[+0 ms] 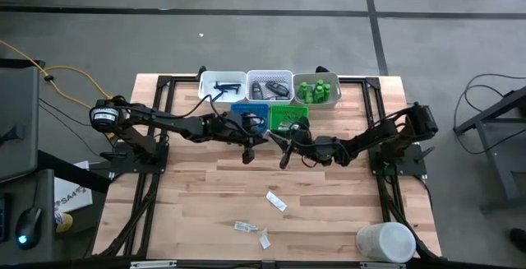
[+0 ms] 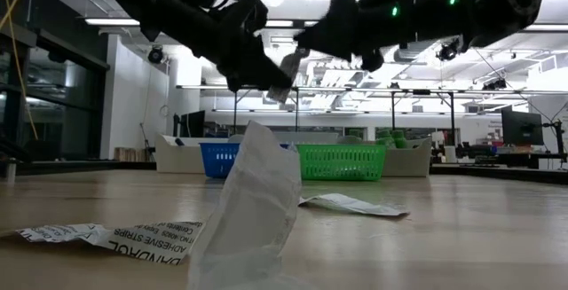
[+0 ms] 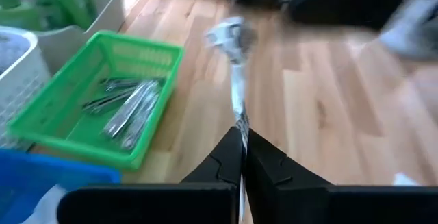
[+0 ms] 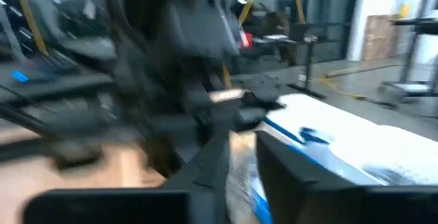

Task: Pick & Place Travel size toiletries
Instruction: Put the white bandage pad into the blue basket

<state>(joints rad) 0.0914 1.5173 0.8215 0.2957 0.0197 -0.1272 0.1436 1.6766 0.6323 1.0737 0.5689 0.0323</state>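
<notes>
- The left claw (image 3: pixel 241 157) hangs above the middle of the counter (image 1: pixel 329 211), just in front of the blue tray (image 1: pixel 249 113) and green tray (image 3: pixel 102 53), its fingers pinched together on the lower edge of a thin clear packet (image 3: pixel 236 66) that stands up between them.
- The right claw (image 1: pixel 285 155) is close beside it at the same height. Its fingers stand slightly apart around something pale, but whether they grip is too blurred to tell.
- This looks like a hand-over of the packet from one arm to the other. To do it well, I would keep the left pinch firm until the packet's free end hangs clear of the right fingers, then lift straight away.
- The packet is limp and will flop, so a slow carry and a low release over the chosen tray should stop it draping on a rim.
- The green tray already holds slim silvery pieces (image 3: pixel 126 104); the grey tray (image 1: pixel 317 93) holds green bottles (image 1: pixel 316 88).
- Three more flat packets (image 1: pixel 276 201) lie near the front of the counter, well apart from the trays, near a large white container (image 1: pixel 385 242).
</notes>
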